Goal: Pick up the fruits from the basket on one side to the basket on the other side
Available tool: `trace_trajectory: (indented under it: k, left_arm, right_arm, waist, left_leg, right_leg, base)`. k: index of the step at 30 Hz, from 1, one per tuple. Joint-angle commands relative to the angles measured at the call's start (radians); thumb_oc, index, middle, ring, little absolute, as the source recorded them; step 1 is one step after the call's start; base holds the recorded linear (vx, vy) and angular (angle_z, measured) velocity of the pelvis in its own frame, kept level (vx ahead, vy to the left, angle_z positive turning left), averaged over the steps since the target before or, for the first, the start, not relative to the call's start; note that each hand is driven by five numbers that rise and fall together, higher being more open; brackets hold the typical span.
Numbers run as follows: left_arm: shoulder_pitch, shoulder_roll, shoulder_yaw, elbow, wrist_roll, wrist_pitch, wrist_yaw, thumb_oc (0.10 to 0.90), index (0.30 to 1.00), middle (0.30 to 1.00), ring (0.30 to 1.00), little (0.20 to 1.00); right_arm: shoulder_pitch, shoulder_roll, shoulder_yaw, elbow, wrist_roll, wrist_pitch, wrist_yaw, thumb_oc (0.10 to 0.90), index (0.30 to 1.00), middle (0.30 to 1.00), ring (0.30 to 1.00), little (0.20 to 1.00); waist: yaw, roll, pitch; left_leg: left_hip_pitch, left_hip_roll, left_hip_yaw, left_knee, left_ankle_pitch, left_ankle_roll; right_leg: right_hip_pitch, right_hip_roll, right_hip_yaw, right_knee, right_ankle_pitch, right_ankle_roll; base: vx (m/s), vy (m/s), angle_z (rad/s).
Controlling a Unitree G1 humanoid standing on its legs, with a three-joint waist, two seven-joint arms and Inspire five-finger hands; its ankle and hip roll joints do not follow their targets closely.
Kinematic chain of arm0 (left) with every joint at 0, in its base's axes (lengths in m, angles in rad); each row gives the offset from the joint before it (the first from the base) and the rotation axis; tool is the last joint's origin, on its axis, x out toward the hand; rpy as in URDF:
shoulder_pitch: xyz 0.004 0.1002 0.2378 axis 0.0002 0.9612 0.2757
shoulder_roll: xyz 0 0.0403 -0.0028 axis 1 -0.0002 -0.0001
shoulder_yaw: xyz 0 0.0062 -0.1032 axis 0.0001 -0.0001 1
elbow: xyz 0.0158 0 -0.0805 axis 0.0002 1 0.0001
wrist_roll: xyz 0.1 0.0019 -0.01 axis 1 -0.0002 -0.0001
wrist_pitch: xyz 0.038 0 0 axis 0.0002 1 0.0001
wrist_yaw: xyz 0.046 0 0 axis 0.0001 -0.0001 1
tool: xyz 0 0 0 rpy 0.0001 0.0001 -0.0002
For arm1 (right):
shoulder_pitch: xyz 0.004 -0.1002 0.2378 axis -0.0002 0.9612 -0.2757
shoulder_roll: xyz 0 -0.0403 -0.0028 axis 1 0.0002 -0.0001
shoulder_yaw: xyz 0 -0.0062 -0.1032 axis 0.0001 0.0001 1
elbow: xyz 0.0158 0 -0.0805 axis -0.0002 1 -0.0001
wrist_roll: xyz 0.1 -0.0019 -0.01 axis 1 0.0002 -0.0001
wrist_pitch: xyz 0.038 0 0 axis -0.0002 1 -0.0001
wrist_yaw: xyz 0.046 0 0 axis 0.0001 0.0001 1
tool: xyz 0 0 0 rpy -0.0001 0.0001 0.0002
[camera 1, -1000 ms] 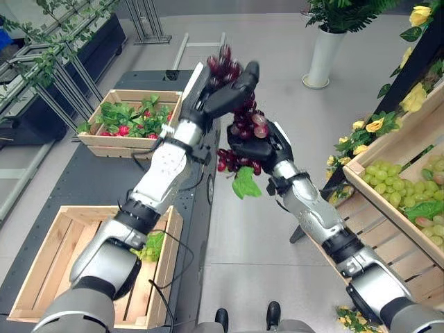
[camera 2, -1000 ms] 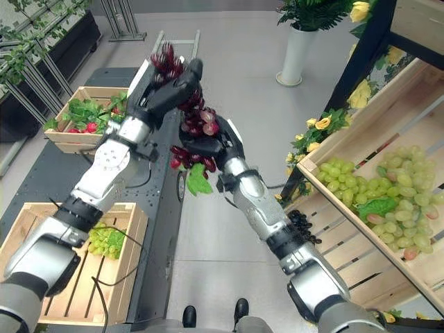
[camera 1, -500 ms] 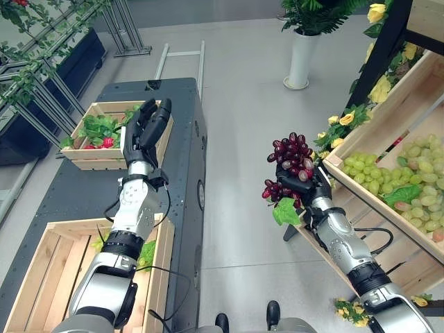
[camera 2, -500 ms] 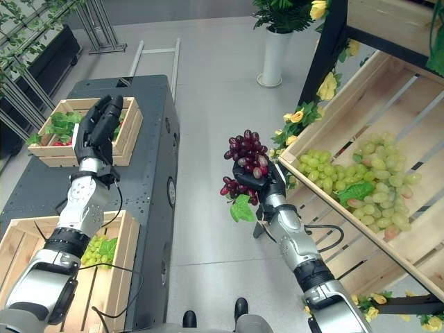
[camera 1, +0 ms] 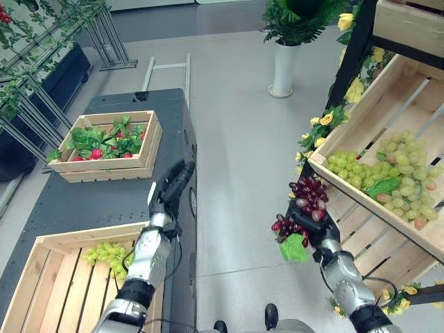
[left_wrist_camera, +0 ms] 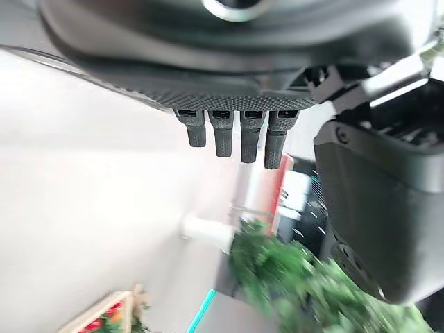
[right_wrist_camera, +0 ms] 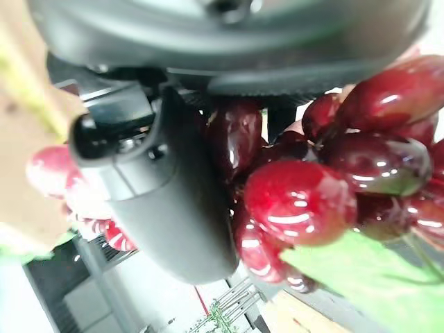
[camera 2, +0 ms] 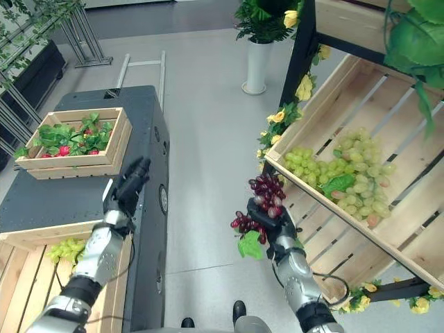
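Observation:
A bunch of red grapes [camera 1: 309, 196] with a green leaf [camera 1: 294, 248] sits in my right hand [camera 1: 318, 227], held above the floor just short of the slanted shelf crate [camera 1: 388, 83]. In the right wrist view the thumb [right_wrist_camera: 166, 187] is curled against the red grapes [right_wrist_camera: 298, 201]. That shelf crate holds a pile of green grapes [camera 1: 368, 166]. My left hand [camera 1: 172, 192] hovers over the edge of the dark cart [camera 1: 76, 198], fingers [left_wrist_camera: 241, 139] straight and holding nothing. A wooden crate [camera 1: 55, 291] at the near left contains a small green grape bunch [camera 1: 107, 253].
A second wooden crate [camera 1: 104, 166] with leafy greens and red fruit stands on the cart's far end. Yellow flowers [camera 1: 326, 121] line the black shelf post. A white vase [camera 1: 283, 66] with a plant stands on the floor beyond. Grey floor lies between cart and shelf.
The left hand has let go of the red grapes and dropped back over the cart. The right hand has carried the bunch right, to the shelf crate. The camera has turned right.

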Motion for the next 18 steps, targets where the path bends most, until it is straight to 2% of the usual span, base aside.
trace_trajectory:
  k: [1,7,14,18]
  left_arm:
    - [-0.040,0.006,-0.010,0.054,0.047,-0.109,-0.009,0.800,0.900,0.900,0.900,0.900]
    - [0.045,-0.043,-0.016,0.095,0.022,-0.083,-0.043,0.800,0.900,0.900,0.900,0.900]
    - [0.104,-0.063,-0.049,0.113,0.050,-0.051,-0.045,0.800,0.900,0.900,0.900,0.900]
    - [0.111,-0.079,-0.055,0.127,-0.005,-0.038,-0.024,0.800,0.900,0.900,0.900,0.900]
  right_arm:
    - [-0.051,0.032,-0.016,-0.039,0.068,-0.054,0.155,0.400,0.300,0.300,0.300,0.300]
    - [-0.011,0.055,-0.012,-0.005,0.061,-0.015,0.154,0.400,0.300,0.300,0.300,0.300]
    - [0.015,0.066,-0.018,0.002,0.047,-0.033,0.119,0.400,0.300,0.300,0.300,0.300]
    - [0.016,0.069,-0.015,-0.001,0.032,-0.045,0.079,0.400,0.300,0.300,0.300,0.300]
  waist:
    - [-0.014,-0.021,-0.101]
    - [-0.014,-0.034,-0.085]
    - [-0.020,-0.046,-0.064]
    - [-0.026,-0.054,-0.040]
  left_leg:
    - [-0.048,-0.071,0.018,0.009,-0.074,0.039]
    - [-0.044,-0.069,0.032,0.009,-0.076,0.041]
    - [-0.047,-0.068,0.055,0.009,-0.077,0.046]
    - [-0.063,-0.066,0.069,0.009,-0.074,0.050]
  right_leg:
    - [0.021,0.011,0.011,0.003,-0.067,0.011]
    - [0.018,0.014,0.020,0.003,-0.058,0.012]
    - [0.004,0.019,0.041,0.003,-0.041,0.018]
    - [-0.020,0.020,0.056,0.003,-0.029,0.021]
  base:
    - [0.00,0.000,-0.04]
    - [0.02,0.003,-0.08]
    - [0.02,0.002,-0.07]
    - [-0.01,-0.002,-0.15]
